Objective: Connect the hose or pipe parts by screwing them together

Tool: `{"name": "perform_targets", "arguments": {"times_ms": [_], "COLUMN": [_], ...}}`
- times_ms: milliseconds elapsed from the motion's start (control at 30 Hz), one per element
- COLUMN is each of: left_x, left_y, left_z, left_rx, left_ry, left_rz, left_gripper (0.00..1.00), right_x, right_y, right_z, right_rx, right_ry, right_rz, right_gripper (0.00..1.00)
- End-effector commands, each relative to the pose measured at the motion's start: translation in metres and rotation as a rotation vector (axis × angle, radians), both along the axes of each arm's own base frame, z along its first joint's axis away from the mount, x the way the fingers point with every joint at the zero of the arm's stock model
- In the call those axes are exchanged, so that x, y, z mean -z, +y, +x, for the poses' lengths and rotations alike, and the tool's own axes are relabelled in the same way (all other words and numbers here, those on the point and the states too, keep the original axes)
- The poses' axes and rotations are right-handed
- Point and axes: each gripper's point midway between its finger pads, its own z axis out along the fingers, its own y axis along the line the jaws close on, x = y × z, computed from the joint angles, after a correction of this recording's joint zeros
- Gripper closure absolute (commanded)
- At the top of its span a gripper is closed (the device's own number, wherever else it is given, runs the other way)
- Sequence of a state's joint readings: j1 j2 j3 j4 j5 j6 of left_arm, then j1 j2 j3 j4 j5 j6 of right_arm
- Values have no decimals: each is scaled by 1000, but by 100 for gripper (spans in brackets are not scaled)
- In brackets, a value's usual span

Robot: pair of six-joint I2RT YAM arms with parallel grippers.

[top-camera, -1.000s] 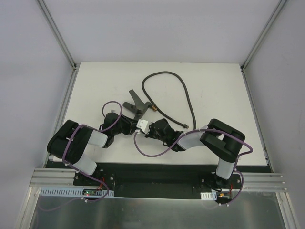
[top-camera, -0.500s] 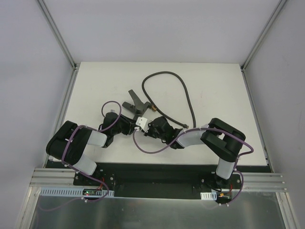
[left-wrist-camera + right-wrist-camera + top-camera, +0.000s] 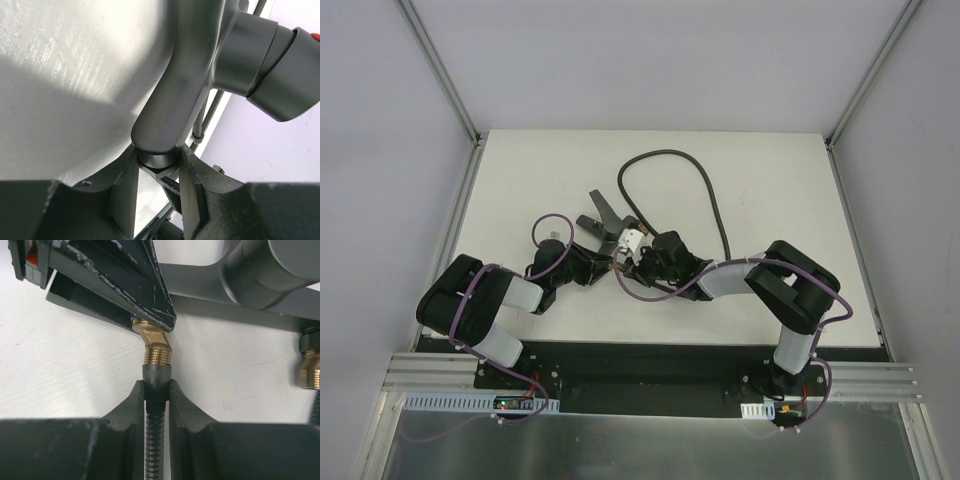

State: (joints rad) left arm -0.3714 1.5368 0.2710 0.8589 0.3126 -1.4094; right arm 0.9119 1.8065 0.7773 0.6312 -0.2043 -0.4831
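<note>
Right jaws with hose end [image 3: 156, 349] now turned, still near forked fitting [image 3: 602, 214]

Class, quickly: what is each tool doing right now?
Left tool: closed on the forked fitting.
Right tool: closed on the hose.

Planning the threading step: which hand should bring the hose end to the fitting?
Right, likely. The right hand grips the hose just behind its brass end; the left hand is clamped on the forked fitting, steadying it.
</note>
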Motion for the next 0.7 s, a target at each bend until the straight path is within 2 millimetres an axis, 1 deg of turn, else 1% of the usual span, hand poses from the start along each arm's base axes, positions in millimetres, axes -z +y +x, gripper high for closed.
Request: {"name": "perform_targets", "arguments": {"times_ms": [0, 67, 100, 133, 167, 300, 333, 367, 533, 667], "left_x": [-49, -51, -52, -56, -57, -63, -68, -70, -70, -62], "left_y": [-30, -30, -30, -31, -31, -33, -34, -35, -33, -31], "left_z": [-14, -14, -14, -13, -13, -13, -12, -11, -13, -13], "left_rx": [179, 179, 180, 184, 187, 197, 203, 205, 197, 187], "left_ry": [-161, -181, -192, -218, -224, -266, -295, -304, -309, -297], "left_rz": [-144, -148, -149, -155, -158, -178, -193, -201, -202, -179], "left_gripper": [100, 100, 100, 100, 100, 100, 100, 100, 100, 100], "right_x": [-92, -94, -95, -94, -100, -99, -96, -100, -101, -105], "right_y": [44, 44, 42, 42, 43, 41, 40, 39, 39, 37], "right_z": [4, 2, 6, 4, 5, 9, 9, 12, 19, 29], "right_rx": [-99, -102, -91, -98, -94, -99, -95, -90, -51, 13], "right_ry": [-39, -6, 4, 25, 38, 82, 91, 88, 151, 202], "right_rz": [345, 379, 391, 404, 434, 451, 451, 471, 519, 574], "right_gripper": [99, 99, 99, 99, 99, 99, 99, 99, 99, 99]}}
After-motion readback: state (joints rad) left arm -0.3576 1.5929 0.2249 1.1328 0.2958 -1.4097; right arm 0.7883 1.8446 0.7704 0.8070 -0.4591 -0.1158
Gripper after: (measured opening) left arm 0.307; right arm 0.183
